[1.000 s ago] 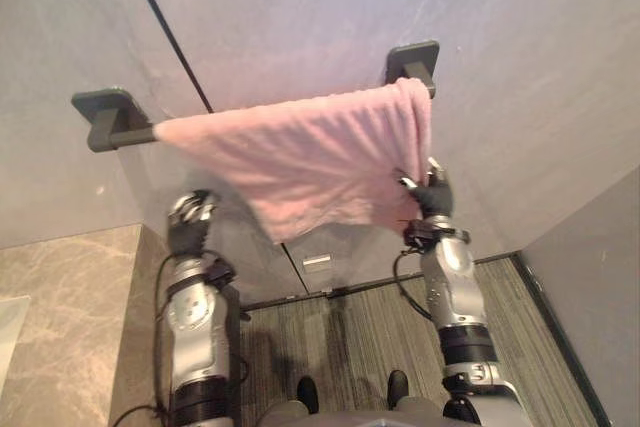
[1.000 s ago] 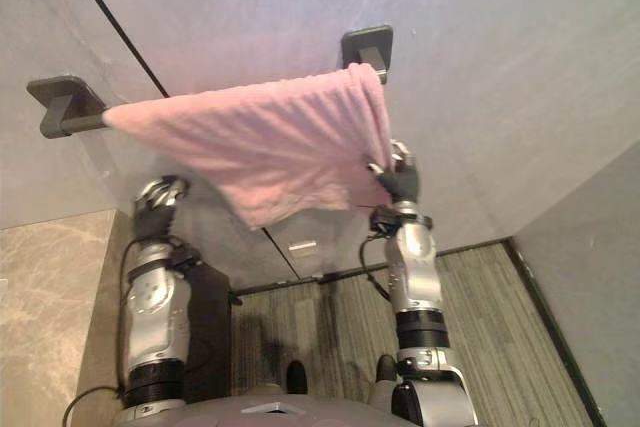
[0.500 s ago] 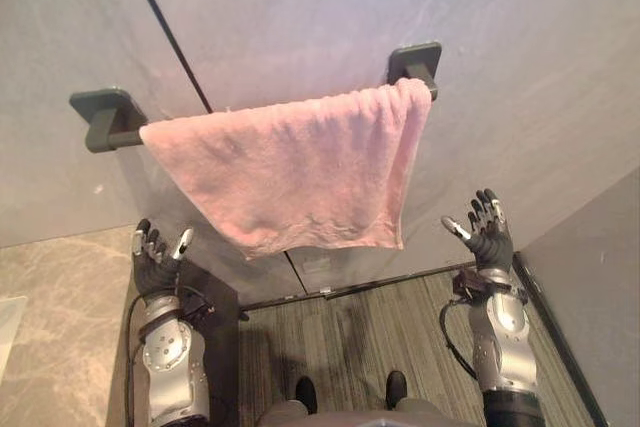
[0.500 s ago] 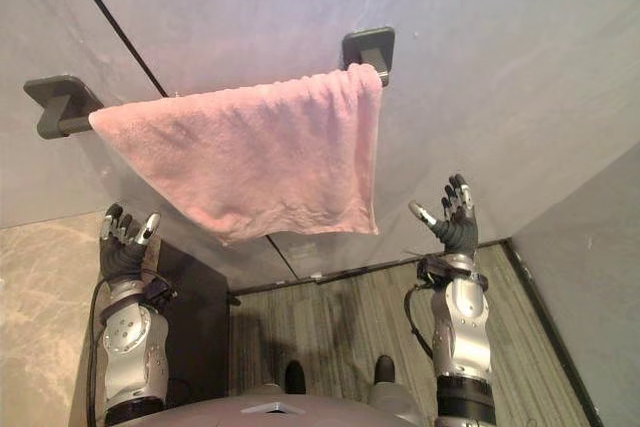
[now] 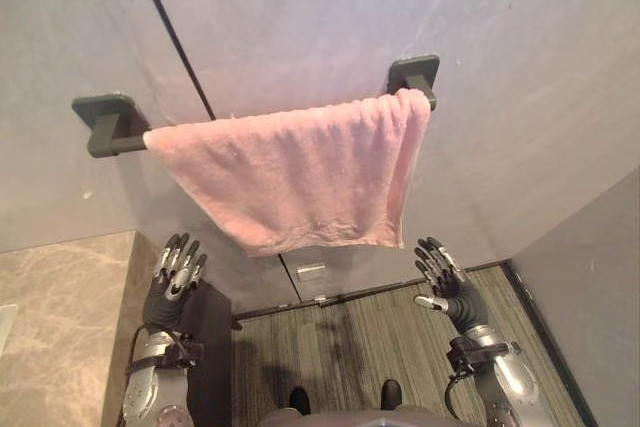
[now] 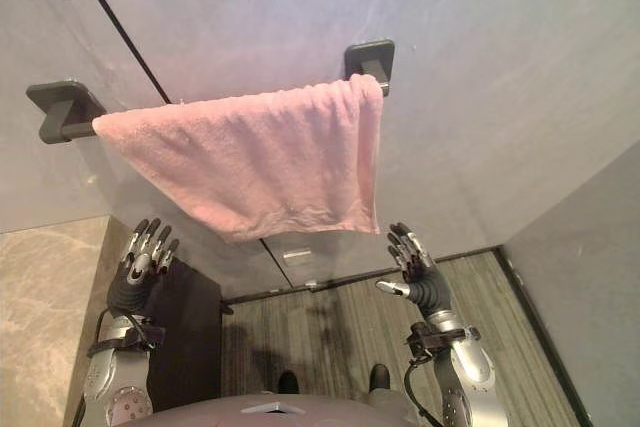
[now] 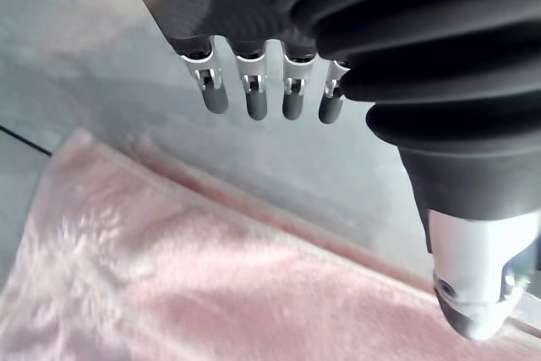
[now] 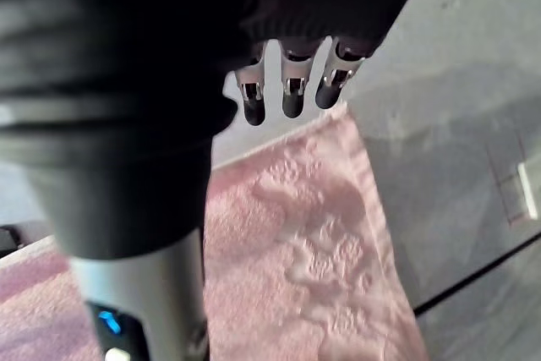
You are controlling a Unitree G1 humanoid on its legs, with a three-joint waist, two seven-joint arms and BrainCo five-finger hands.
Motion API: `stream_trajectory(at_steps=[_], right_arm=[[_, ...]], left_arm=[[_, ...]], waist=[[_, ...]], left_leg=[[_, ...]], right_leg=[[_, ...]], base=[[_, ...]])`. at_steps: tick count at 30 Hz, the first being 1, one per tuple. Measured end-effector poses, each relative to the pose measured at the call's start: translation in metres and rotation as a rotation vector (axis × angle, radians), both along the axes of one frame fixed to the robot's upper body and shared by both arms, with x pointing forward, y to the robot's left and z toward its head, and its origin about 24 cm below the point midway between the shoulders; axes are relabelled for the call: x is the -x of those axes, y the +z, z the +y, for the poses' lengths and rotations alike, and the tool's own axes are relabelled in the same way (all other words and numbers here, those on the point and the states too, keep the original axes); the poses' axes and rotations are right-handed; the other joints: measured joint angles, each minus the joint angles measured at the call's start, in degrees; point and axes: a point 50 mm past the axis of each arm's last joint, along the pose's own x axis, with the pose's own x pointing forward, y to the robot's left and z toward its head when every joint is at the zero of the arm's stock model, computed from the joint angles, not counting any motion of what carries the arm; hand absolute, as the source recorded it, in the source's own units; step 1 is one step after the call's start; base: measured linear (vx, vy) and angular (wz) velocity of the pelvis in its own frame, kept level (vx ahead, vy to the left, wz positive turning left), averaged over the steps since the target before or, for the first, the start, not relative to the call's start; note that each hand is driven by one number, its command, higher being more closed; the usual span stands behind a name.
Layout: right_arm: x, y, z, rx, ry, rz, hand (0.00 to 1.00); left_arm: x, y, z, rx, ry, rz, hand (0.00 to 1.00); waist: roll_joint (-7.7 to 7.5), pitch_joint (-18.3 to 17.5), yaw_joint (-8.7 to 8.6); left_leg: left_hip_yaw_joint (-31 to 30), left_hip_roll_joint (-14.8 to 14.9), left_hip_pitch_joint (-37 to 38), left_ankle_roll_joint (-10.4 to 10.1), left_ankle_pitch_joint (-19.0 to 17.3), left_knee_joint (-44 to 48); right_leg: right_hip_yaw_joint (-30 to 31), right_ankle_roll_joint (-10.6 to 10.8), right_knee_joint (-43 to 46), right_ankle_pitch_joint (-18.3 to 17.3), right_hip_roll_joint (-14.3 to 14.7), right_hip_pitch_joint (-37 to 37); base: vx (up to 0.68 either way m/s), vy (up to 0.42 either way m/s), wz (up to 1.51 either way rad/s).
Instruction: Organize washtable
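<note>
A pink towel (image 5: 300, 172) hangs over a dark wall rail (image 5: 112, 127) between two dark brackets, its lower edge roughly level. My left hand (image 5: 170, 282) stands below the towel's left part, fingers straight, holding nothing. Below the towel's right corner my right hand (image 5: 442, 279) is raised with straight fingers, apart from the cloth. The left wrist view has the towel (image 7: 211, 293) past my fingers (image 7: 254, 95). In the right wrist view the towel (image 8: 296, 251) lies beyond my fingers (image 8: 292, 95).
The rail is fixed to a grey wall (image 5: 330, 17) with a dark vertical seam. A beige marble counter (image 5: 60, 317) is at the lower left, with a dark panel (image 5: 210, 337) beside it. Striped grey flooring (image 5: 370, 337) lies below, and a grey side wall (image 5: 600, 287) stands at the right.
The right hand let go of the towel's right edge and dropped away from it with fingers straightened. The towel now hangs free on the rail.
</note>
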Motion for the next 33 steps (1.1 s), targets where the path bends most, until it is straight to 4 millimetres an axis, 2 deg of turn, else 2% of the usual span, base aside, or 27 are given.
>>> stream_trajectory(at_steps=[3, 6, 10, 14, 18, 22, 26, 29, 33], right_arm=[[-0.004, 0.001, 0.015, -0.007, 0.162, -0.015, 0.0], [-0.011, -0.002, 0.023, 0.014, 0.261, -0.012, 0.0], [-0.015, -0.003, 0.029, 0.055, 0.377, -0.008, 0.0], [-0.023, -0.01, 0.038, 0.096, 0.487, 0.021, 0.0], [-0.034, -0.009, 0.056, 0.132, 0.592, 0.016, 0.0], [-0.044, -0.006, 0.08, 0.139, 0.676, -0.008, 0.0], [-0.055, -0.001, 0.101, 0.129, 0.7, -0.033, 0.0], [-0.063, 0.006, 0.115, 0.123, 0.699, -0.057, 0.0], [-0.072, 0.008, 0.122, 0.139, 0.697, -0.061, 0.0]], left_arm=[[-0.004, 0.004, -0.012, 0.01, -0.178, -0.063, 0.0], [-0.006, 0.006, -0.017, 0.041, -0.278, -0.096, 0.0], [-0.007, 0.01, -0.02, 0.065, -0.428, -0.116, 0.0], [-0.015, 0.043, -0.038, 0.033, -0.667, -0.24, 0.0], [-0.03, 0.055, -0.058, 0.026, -0.836, -0.287, 0.0], [-0.042, 0.062, -0.076, 0.056, -0.915, -0.331, 0.0], [-0.051, 0.06, -0.089, 0.069, -0.953, -0.332, 0.0], [-0.065, 0.054, -0.091, 0.072, -0.912, -0.294, 0.0], [-0.078, 0.048, -0.094, 0.077, -0.862, -0.26, 0.0]], waist=[[-0.02, -1.1, 0.01], [0.02, -1.3, 0.01], [0.33, -1.5, 0.15], [0.42, -2.4, 0.13], [0.75, -3.0, 0.06], [0.63, -3.1, 0.03], [0.45, -3.2, 0.22], [0.38, -3.2, 0.1], [0.3, -3.2, 0.12]], left_leg=[[-0.4, -0.1, 0.2, 0.0, 0.1, 0.0], [-0.7, -0.2, 0.4, 0.1, 0.2, 0.0], [-0.7, -0.2, 1.0, 0.2, 0.3, 0.0], [-0.7, -0.3, 1.2, 0.1, 0.7, 0.0], [-0.7, -0.3, 1.3, 0.1, 1.0, 0.0], [-0.6, -0.2, 1.4, 0.0, 1.0, 0.0], [0.0, -0.1, 1.6, 0.0, 1.1, 0.5], [0.1, 0.0, 1.5, 0.0, 1.1, 0.6], [0.1, 0.1, 1.2, 0.0, 1.1, 0.7]], right_leg=[[-0.6, 0.1, 0.2, -0.1, -0.1, 0.4], [-0.7, 0.0, 0.4, -0.1, -0.2, 0.6], [-0.7, 0.0, 0.6, -0.1, -0.3, 0.9], [-0.8, 0.0, 0.8, -0.1, -0.3, 1.0], [-0.6, 0.0, 0.9, 0.0, -0.3, 1.1], [-0.3, -0.1, 0.6, 0.3, -0.2, 1.2], [0.6, -0.3, 0.1, 0.8, 0.0, 1.2], [0.8, -0.5, 0.0, 0.9, 0.2, 1.2], [0.9, -0.5, 0.0, 1.1, 0.2, 1.2]], base=[[0.0, 0.004, 0.09], [-0.01, 0.003, 0.01], [-0.01, 0.002, 0.01], [0.0, 0.0, 0.0], [-0.02, 0.002, -0.02], [-0.01, 0.0, -0.01], [0.0, -0.008, -0.09], [0.0, -0.003, -0.02], [-0.01, 0.001, 0.0]])
